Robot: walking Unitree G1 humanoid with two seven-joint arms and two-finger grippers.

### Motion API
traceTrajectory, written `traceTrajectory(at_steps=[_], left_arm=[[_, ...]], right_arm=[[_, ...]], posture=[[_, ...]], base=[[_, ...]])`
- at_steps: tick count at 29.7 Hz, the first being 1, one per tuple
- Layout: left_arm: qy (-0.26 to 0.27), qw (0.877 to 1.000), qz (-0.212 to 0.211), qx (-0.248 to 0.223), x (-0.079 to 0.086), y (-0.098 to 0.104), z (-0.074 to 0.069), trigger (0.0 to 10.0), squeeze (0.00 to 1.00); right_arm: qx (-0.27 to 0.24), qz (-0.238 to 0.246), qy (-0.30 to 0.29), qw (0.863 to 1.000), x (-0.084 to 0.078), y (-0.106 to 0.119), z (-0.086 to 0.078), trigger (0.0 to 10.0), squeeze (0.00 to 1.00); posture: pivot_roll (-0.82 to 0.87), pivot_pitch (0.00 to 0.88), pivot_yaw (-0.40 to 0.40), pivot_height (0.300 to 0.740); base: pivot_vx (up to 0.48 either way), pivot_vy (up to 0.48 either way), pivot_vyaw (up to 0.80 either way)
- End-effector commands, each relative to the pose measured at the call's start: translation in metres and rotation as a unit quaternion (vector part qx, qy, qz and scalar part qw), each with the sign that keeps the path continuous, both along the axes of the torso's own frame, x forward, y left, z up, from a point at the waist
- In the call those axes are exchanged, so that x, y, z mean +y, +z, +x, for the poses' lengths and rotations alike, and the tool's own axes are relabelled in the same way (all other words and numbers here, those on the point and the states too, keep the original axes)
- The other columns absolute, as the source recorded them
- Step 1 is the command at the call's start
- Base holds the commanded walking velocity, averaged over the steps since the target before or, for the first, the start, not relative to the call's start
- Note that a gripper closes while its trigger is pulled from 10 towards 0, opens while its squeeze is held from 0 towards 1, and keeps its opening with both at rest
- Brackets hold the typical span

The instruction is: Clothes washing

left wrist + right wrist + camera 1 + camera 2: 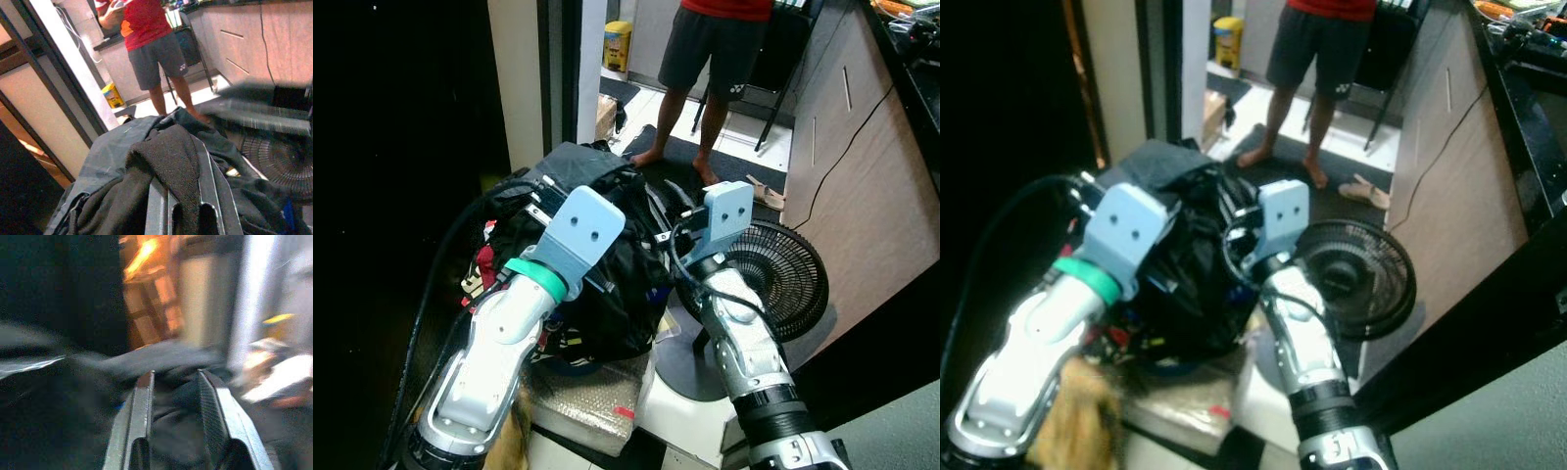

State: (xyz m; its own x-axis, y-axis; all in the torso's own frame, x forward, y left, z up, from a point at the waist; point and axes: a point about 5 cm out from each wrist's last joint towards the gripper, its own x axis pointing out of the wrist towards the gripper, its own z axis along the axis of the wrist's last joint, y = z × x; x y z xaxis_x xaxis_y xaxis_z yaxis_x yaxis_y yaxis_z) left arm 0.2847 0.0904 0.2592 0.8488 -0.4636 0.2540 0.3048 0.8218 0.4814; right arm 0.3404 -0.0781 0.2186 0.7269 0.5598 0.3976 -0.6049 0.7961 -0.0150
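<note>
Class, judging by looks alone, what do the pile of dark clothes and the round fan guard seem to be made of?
Pile of dark clothes: soft fabric; the top garment looks like coarse matte knit, with smoother grey cloth beneath. Fan guard: thin black radial ribs, probably painted wire or plastic; which one cannot be told.

No words, numbers or brand names were clear enough to read. A small white logo sat near the hem of the person's dark shorts (735,90), too small to make out, and the yellow container (618,45) on the floor beside that person showed unreadable print.
</note>
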Motion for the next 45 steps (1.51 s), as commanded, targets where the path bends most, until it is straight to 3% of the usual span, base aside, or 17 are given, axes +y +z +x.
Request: traceTrajectory(at_steps=[1, 2, 3, 4, 8, 13, 16, 22, 23, 24, 25, 28, 33, 40, 45], left_arm=[[-0.021, 1.000, -0.002, 0.004, -0.007, -0.001, -0.006, 10.0, 0.00], [-0.022, 1.000, -0.003, 0.005, -0.007, 0.000, -0.007, 10.0, 0.00], [-0.022, 1.000, -0.003, 0.005, -0.007, 0.000, -0.007, 10.0, 0.00], [-0.022, 1.000, -0.004, 0.005, -0.007, 0.000, -0.007, 10.0, 0.00], [-0.022, 1.000, -0.006, 0.005, -0.008, 0.000, -0.007, 10.0, 0.00], [-0.025, 1.000, -0.009, 0.009, -0.009, 0.001, -0.007, 10.0, 0.00], [-0.027, 1.000, -0.009, 0.010, -0.010, 0.001, -0.007, 10.0, 0.00], [-0.028, 0.999, -0.012, 0.011, -0.010, 0.002, -0.006, 10.0, 0.00], [-0.028, 0.999, -0.012, 0.012, -0.010, 0.002, -0.006, 10.0, 0.00], [-0.028, 0.999, -0.013, 0.013, -0.010, 0.002, -0.006, 10.0, 0.00], [-0.028, 0.999, -0.013, 0.013, -0.011, 0.002, -0.006, 10.0, 0.00], [-0.027, 0.999, -0.013, 0.013, -0.011, 0.002, -0.005, 10.0, 0.00], [-0.021, 1.000, -0.016, 0.012, -0.010, 0.003, -0.005, 10.0, 0.00], [-0.016, 1.000, -0.015, 0.015, -0.008, 0.002, -0.005, 10.0, 0.00], [-0.013, 1.000, -0.016, 0.017, -0.009, 0.001, -0.004, 10.0, 0.00]], right_arm=[[0.024, -0.009, 0.082, 0.996, 0.006, -0.006, -0.010, 10.0, 0.00], [0.028, -0.020, 0.108, 0.994, 0.006, -0.007, -0.015, 10.0, 0.25], [0.028, -0.020, 0.108, 0.994, 0.006, -0.007, -0.015, 10.0, 0.25], [0.034, -0.032, 0.118, 0.992, 0.003, -0.010, -0.017, 10.0, 1.00], [0.051, -0.042, 0.132, 0.989, -0.001, -0.017, -0.019, 10.0, 1.00], [0.107, -0.119, 0.182, 0.970, -0.008, -0.051, -0.035, 10.0, 1.00], [0.109, -0.156, 0.164, 0.968, -0.016, -0.061, -0.034, 10.0, 1.00], [0.124, -0.163, 0.139, 0.969, -0.025, -0.063, -0.025, 10.0, 1.00], [0.123, -0.157, 0.144, 0.969, -0.022, -0.060, -0.022, 10.0, 0.40], [0.122, -0.154, 0.148, 0.969, -0.020, -0.058, -0.020, 10.0, 0.40], [0.118, -0.153, 0.163, 0.967, -0.014, -0.056, -0.020, 10.0, 0.00], [0.099, -0.166, 0.188, 0.963, 0.002, -0.052, -0.020, 10.0, 0.00], [0.063, -0.169, 0.149, 0.972, 0.018, -0.040, -0.006, 10.0, 0.00], [0.058, -0.166, 0.134, 0.975, 0.033, -0.036, 0.003, 10.0, 0.00], [0.049, -0.225, 0.026, 0.973, 0.043, -0.039, 0.021, 10.0, 0.00]], posture=[[0.14, 0.100, -0.035, 0.740], [0.14, 0.101, -0.037, 0.740], [0.14, 0.101, -0.037, 0.740], [0.14, 0.101, -0.039, 0.740], [0.14, 0.101, -0.039, 0.740], [0.14, 0.105, -0.036, 0.740], [0.14, 0.107, -0.035, 0.740], [0.14, 0.110, -0.033, 0.740], [0.14, 0.110, -0.033, 0.740], [0.14, 0.110, -0.033, 0.740], [0.14, 0.110, -0.031, 0.740], [0.14, 0.110, -0.035, 0.740], [0.16, 0.109, -0.041, 0.740], [0.16, 0.109, -0.041, 0.740], [0.16, 0.109, -0.045, 0.740]], base=[[0.000, 0.000, 0.00], [0.000, 0.000, 0.00], [0.000, 0.000, 0.00], [0.000, 0.000, 0.00], [0.000, 0.000, 0.00], [0.000, 0.000, 0.00], [0.000, 0.000, 0.00], [0.000, 0.000, 0.00], [0.000, 0.000, 0.00], [0.000, 0.000, 0.00], [0.000, 0.000, 0.00], [0.000, 0.000, 0.00], [0.000, 0.000, 0.00], [0.000, 0.000, 0.00], [0.000, 0.000, 0.00]])
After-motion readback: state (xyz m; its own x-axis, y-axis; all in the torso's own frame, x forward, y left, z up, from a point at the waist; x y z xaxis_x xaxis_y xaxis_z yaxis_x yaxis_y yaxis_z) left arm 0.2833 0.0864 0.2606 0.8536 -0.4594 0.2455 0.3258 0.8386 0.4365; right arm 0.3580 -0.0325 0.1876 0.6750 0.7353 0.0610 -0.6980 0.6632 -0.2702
